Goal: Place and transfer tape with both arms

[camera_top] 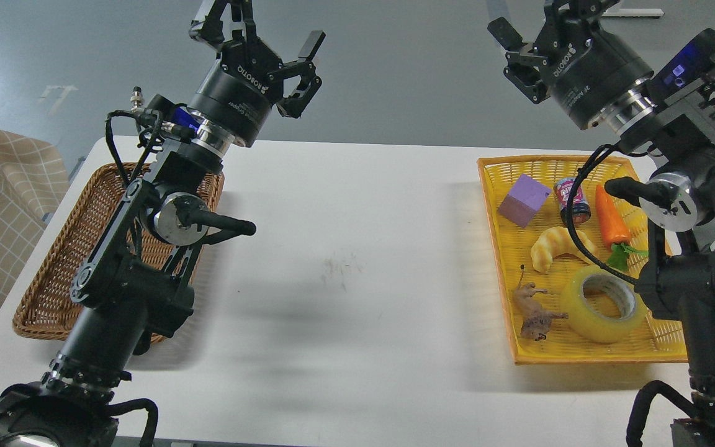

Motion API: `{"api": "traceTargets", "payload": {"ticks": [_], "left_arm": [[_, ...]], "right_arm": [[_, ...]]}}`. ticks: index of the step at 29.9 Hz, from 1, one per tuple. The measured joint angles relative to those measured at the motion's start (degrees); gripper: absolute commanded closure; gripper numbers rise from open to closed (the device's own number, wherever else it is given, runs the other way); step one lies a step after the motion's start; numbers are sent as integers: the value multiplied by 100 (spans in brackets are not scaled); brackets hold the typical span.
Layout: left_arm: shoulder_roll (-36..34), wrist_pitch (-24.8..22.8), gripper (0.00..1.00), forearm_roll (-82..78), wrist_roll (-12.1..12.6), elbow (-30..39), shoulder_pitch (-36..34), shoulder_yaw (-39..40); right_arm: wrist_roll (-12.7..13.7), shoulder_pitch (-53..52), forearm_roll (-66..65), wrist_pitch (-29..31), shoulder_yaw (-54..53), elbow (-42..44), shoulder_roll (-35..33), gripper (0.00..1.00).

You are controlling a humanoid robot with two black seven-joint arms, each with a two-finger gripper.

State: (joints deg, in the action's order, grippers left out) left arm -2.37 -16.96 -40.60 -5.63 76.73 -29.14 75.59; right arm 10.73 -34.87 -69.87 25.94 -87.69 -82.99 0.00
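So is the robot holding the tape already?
No, the tape lies in the yellow basket while the left gripper and the right gripper hang open above the table.

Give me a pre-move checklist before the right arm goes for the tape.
1. Tape located: ok, it lies flat in the yellow basket, near its front right corner.
2. Right gripper open and empty: ok, raised well above the basket.
3. Left gripper open and empty: ok, raised above the table's far edge.
4. Space around tape: not ok, the toy animal lies close on its left and the croissant toy just behind.
5. Access from above: cannot tell, the right arm's cable crosses over the basket near the tape.
6. Brown wicker basket free: cannot tell, the left arm hides much of it.
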Motion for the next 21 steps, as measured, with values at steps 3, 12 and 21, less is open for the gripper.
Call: {"api": "traceTargets", "payload": {"ticks": [3, 12, 21], "left_arm": [[0, 0, 2, 0, 0, 0, 4, 0], [-1, 1, 2, 0, 1, 0, 53, -2], [0, 0, 2, 0, -6, 0, 101, 0]], "right_arm": [[8, -6, -629, 2, 155, -20, -115, 0], [9, 86, -2204, 9, 1181, -131, -1930, 0], [0, 315, -2173, 196, 1240, -417, -3005, 0]]}}
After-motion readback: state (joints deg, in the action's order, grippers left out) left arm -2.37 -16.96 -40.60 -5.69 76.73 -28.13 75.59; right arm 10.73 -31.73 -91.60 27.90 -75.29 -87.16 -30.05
